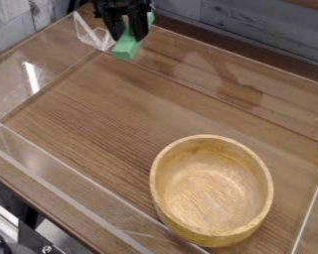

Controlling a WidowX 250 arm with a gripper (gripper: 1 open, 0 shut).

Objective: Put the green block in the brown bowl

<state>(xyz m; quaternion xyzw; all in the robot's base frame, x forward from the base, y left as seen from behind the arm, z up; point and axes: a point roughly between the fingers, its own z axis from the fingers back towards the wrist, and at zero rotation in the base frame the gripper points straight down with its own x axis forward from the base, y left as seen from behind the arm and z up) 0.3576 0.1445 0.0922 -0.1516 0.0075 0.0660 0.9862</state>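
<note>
At the top left of the camera view my black gripper (pixel 124 30) is shut on the green block (pixel 126 44). The block hangs from the fingers with its lower end showing, lifted a little above the wooden table. The brown bowl (pixel 213 189) sits at the lower right, a large round light wooden bowl standing upright with nothing inside. The gripper is far from the bowl, up and to the left of it.
Clear plastic walls (pixel 29 74) ring the wooden table (pixel 122 119) on the left, front and right. A dark grey plank wall runs behind. A crumpled bit of clear plastic (pixel 84 30) sits just left of the gripper.
</note>
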